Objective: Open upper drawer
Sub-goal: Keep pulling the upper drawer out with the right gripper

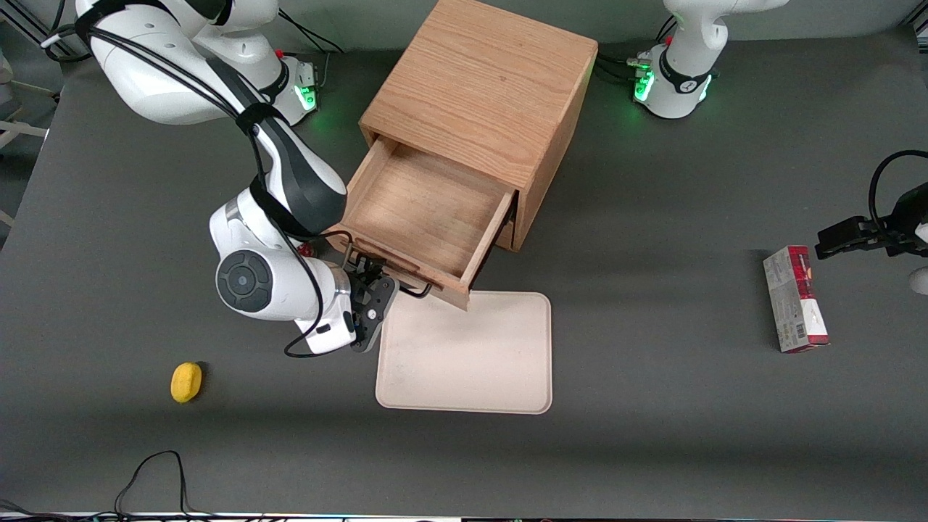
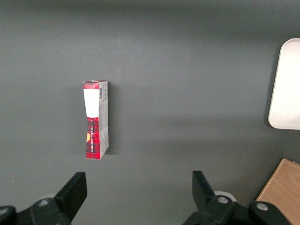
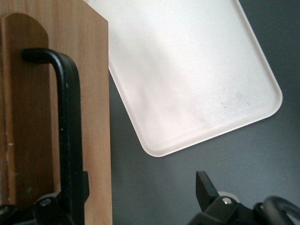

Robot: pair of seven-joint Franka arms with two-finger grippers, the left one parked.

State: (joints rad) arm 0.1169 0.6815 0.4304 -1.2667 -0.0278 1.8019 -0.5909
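Front view: the upper drawer [image 1: 428,217] stands pulled well out of the oak cabinet [image 1: 482,87], its bare tray interior exposed, and your gripper [image 1: 371,284] sits right at the drawer front, at the end of the black bar handle [image 1: 391,275] nearer the working arm's base. The handle's long axis runs along the drawer face, across the direction of pull; the drawer lies just cabinet-ward of the gripper, and the cream tray [image 1: 464,351] lies just on the camera side, its edge almost under the drawer front. Judged from this, the opening looks largely done; any further pull carries the gripper toward the camera and to the left, away from the cream tray. A yellow object [image 1: 186,381] lies well apart from the gripper, nearer the camera. Left wrist view: only a red and white carton [image 2: 95,120], a corner of the cream tray [image 2: 286,89] and a wooden corner show; nothing here bears on the move. Right wrist view: the handle [image 3: 68,126] runs lengthwise toward the gripper [image 3: 136,197], with one finger [image 3: 61,206] against the bar on the drawer front [image 3: 33,117] and the other finger well clear, so the fingers stand apart and are not clamped on the bar.
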